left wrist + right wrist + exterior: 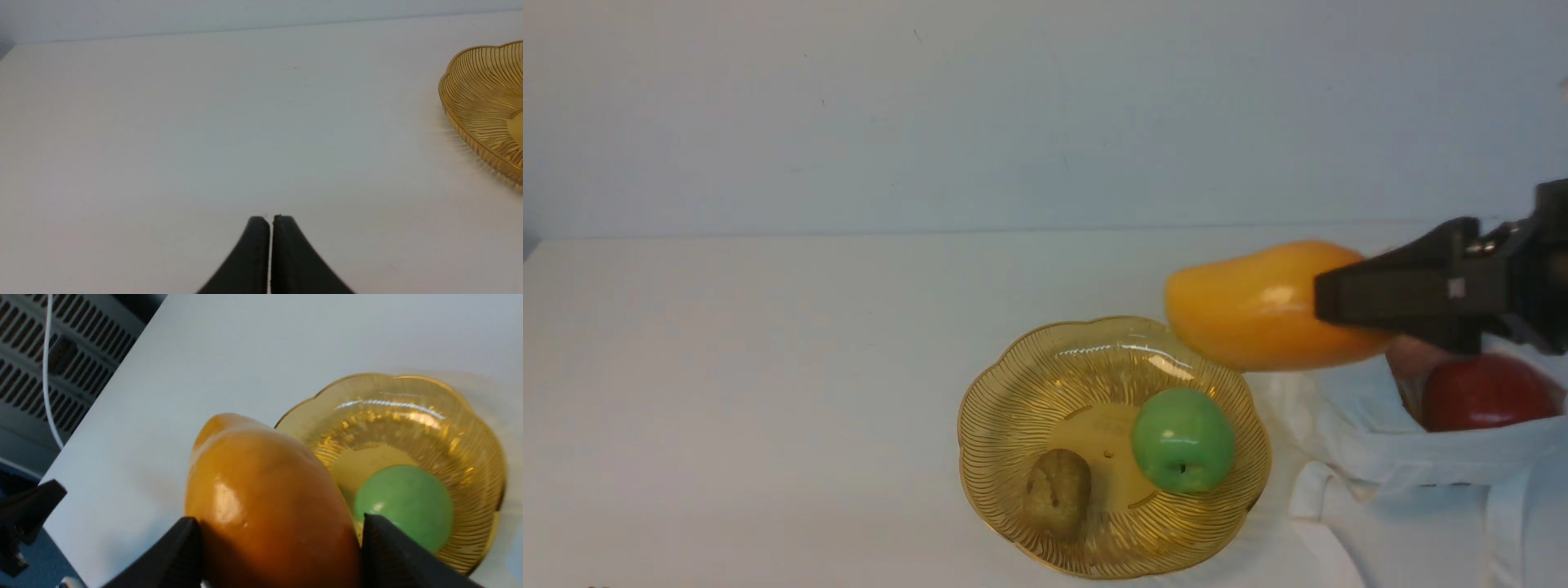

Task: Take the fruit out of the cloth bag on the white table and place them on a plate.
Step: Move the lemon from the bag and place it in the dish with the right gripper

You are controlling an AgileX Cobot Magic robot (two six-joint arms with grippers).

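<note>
Aloft, right end effector [278, 522] pinches the mango [1258, 306], left end effector [270, 221] pressed together

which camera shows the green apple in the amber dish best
The front view: the round glossy green apple shows whole, lying in the ribbed golden-amber see-through dish. The right wrist view shows it partly hidden behind the oblong orange-yellow mango and a black jaw. The left wrist view shows only the dish's edge, no apple.

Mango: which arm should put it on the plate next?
Right. The right jaws grip the mango close beside the plate. The left jaws are shut on nothing over the table, off to the plate's side.
</note>
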